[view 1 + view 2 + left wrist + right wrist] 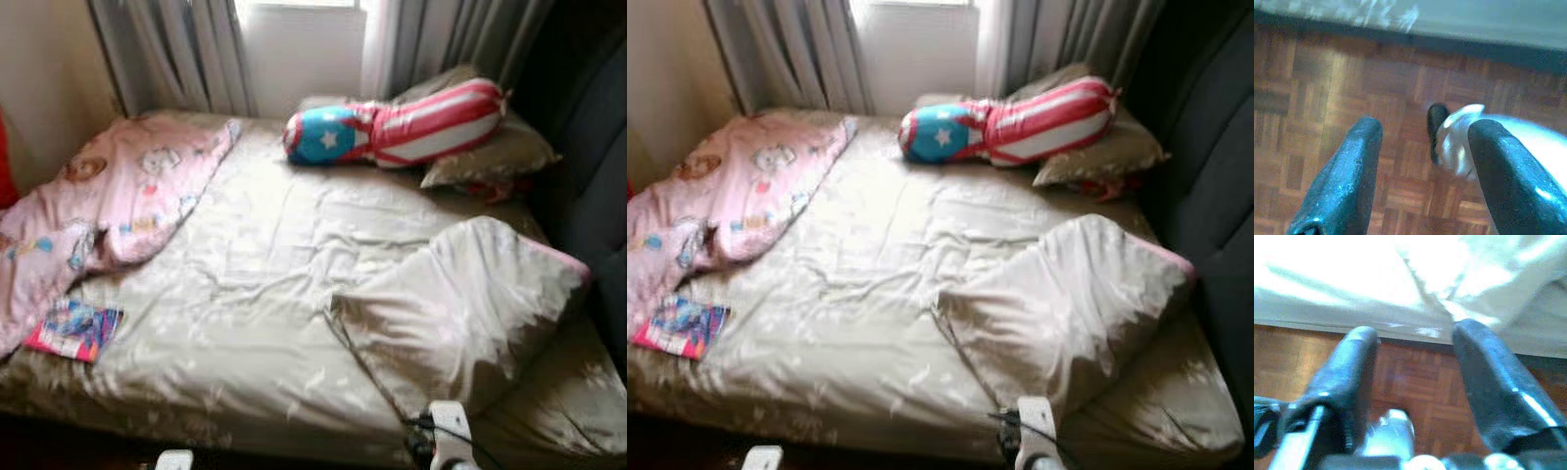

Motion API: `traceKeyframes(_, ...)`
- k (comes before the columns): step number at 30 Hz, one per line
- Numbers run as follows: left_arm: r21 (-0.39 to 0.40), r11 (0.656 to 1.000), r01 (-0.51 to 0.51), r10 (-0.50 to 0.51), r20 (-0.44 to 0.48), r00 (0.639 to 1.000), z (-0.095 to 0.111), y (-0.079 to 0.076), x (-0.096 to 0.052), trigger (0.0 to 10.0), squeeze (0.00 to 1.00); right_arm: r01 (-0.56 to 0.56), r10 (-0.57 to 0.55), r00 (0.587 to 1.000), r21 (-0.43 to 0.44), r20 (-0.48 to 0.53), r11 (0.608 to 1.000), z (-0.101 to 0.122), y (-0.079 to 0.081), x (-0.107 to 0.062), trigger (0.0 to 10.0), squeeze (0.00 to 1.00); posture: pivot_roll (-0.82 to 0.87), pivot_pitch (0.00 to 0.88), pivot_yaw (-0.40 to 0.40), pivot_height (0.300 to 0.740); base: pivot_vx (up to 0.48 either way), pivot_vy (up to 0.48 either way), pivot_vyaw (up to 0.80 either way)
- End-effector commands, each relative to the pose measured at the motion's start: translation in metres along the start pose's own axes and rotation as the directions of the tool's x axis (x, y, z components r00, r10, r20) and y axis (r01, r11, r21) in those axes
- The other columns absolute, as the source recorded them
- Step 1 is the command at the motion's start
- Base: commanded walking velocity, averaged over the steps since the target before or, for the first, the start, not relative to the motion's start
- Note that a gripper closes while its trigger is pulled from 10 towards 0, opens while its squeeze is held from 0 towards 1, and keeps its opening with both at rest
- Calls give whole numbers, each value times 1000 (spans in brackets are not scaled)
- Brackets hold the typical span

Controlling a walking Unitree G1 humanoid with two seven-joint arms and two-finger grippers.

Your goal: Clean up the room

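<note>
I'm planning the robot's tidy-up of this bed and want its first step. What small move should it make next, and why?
Probably raise the right gripper toward the folded-back beige blanket. Both grippers hang open above the parquet floor, the left gripper moving, and the blanket's bunched corner lies nearest the right arm, at the bed's near edge.

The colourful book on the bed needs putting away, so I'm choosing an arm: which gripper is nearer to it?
Left. The left gripper sits low, just right of the colourful book; the right gripper is across the bed, by the folded duvet.
</note>
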State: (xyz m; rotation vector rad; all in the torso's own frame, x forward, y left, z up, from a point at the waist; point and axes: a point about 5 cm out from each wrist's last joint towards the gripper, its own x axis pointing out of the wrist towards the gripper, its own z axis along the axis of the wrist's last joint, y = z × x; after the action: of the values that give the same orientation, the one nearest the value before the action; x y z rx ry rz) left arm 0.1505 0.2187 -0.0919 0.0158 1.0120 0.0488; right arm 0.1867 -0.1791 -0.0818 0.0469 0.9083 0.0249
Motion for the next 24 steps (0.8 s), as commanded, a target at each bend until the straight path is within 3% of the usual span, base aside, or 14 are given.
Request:
traceKeyframes(1, 8, 1000, 20, -20, 27, 999, 9, -7, 2, 10000, 0, 35, -34, 999, 17, -39, 999, -13, -12, -4, 10000, 0, -59, 0, -10, 740, 341, 0, 0)
traceKeyframes(5, 29, 999, 16, -17, 33, 999, 10, -6, 2, 10000, 0, 36, -35, 999, 22, -36, 999, -13, -11, -4, 10000, 0, -60, 0, -9, 740, 167, 0, 0)
traceKeyframes(12, -49, 999, 19, -15, 87, 996, 12, -6, 2, 10000, 0, 29, -29, 1000, 45, 7, 999, -11, -10, -5, 10000, 0, -53, 0, -9, 740, 0, 0, 0)
traceKeyframes(16, -100, 995, 13, 3, 162, 987, 17, -6, 0, 10000, 0, 39, -48, 993, 86, 104, 996, -4, -11, -6, 10000, 0, -47, 0, -10, 740, 0, 0, 0)
traceKeyframes(21, -105, 994, 9, 17, 245, 969, 23, -5, -2, 10000, 0, 36, -49, 983, 75, 179, 997, 2, -11, -7, 10000, 0, -50, 0, -10, 740, 0, 0, 0)
traceKeyframes(22, -84, 996, 20, 16, 411, 911, 94, -7, 2, 10000, 0, 39, -56, 976, 81, 211, 996, 4, -11, -8, 10000, 0, -50, 0, -13, 740, 0, 0, 0)
traceKeyframes(24, -71, 997, 32, 8, 498, 867, 132, -9, -2, 10000, 0, 40, -62, 971, 98, 232, 994, 5, -11, -9, 10000, 0, -49, 0, -16, 740, 0, 0, 0)
